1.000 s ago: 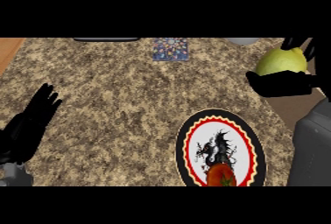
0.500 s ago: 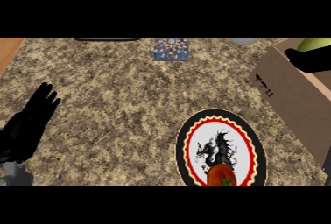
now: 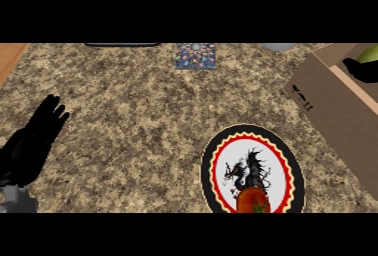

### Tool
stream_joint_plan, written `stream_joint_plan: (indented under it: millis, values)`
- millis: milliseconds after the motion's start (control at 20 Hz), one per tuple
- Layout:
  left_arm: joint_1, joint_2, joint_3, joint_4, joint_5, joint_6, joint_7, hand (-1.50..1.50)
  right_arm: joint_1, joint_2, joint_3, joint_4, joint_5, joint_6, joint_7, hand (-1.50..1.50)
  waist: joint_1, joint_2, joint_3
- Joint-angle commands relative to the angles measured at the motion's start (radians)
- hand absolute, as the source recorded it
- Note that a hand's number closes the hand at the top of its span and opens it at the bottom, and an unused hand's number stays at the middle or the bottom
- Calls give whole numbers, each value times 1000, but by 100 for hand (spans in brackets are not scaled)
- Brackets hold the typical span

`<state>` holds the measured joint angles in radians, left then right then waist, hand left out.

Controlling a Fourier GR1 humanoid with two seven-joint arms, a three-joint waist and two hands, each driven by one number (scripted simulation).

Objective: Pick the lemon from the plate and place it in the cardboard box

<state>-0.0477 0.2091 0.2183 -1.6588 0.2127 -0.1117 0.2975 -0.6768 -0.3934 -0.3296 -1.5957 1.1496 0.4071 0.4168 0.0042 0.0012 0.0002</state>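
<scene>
Now right robot hand (image 3: 363,70) clasping lemon (image 3: 367,53), shifted above cardboard box (image 3: 336,105)

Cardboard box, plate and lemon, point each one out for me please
cardboard box (image 3: 336,107), head view, on its brown outer side wall.
plate (image 3: 255,150), head view, on the white upper part inside the red band.
lemon (image 3: 369,54), head view, on the yellow-green bit showing at the right edge.

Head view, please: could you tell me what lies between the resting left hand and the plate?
In the head view, only bare speckled counter lies between the left hand and the plate; nothing stands on that stretch.
</scene>
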Motion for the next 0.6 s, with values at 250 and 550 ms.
stream_joint_plan:
  millis: [250, 550]
  values:
    - [31, -25, -20, -33, -18, 1, -7, 0, 54, -36, -57, 247, -80, -129, -129, 150, 3, 0, 0]
    - [-25, -7, -4, 28, -18, 1, -4, 0, 74, 10, -104, 435, -82, -153, -51, -150, 6, 4, 0]
